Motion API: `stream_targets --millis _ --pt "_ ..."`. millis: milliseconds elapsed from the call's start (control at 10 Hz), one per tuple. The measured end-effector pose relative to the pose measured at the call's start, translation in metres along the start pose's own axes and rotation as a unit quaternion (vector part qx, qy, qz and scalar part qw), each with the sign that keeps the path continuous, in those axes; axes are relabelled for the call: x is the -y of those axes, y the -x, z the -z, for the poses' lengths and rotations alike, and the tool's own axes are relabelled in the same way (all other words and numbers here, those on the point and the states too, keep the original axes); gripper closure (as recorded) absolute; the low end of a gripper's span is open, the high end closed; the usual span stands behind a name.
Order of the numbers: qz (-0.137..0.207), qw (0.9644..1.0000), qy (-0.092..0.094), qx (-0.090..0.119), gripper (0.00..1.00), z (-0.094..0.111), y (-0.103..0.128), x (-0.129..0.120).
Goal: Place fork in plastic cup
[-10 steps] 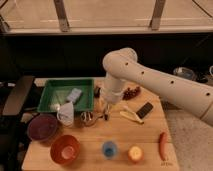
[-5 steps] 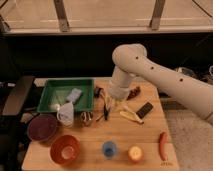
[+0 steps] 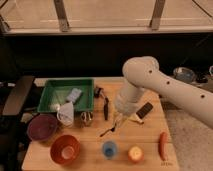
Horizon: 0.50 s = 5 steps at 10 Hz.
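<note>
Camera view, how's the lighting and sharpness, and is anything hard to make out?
Camera view: warm, dim light on the wooden table, with a dark band behind it; the whole frame is soft, so the fork reads only as a thin dark streak above the plastic cup; the gripper holds the fork well above the table, blurred against the pale arm, so its jaws cannot be told apart.

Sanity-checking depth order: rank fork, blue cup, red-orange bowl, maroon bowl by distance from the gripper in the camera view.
The gripper hangs well above table centre.
1. fork: just below-left of it.
2. blue cup: front edge, below it.
3. red-orange bowl: front left.
4. maroon bowl: far left edge.
</note>
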Motion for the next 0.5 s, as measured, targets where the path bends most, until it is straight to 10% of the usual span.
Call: stream_targets --millis 500 --pt "-0.009 0.9998 -0.002 0.015 1.0 -0.016 0.012 -0.026"
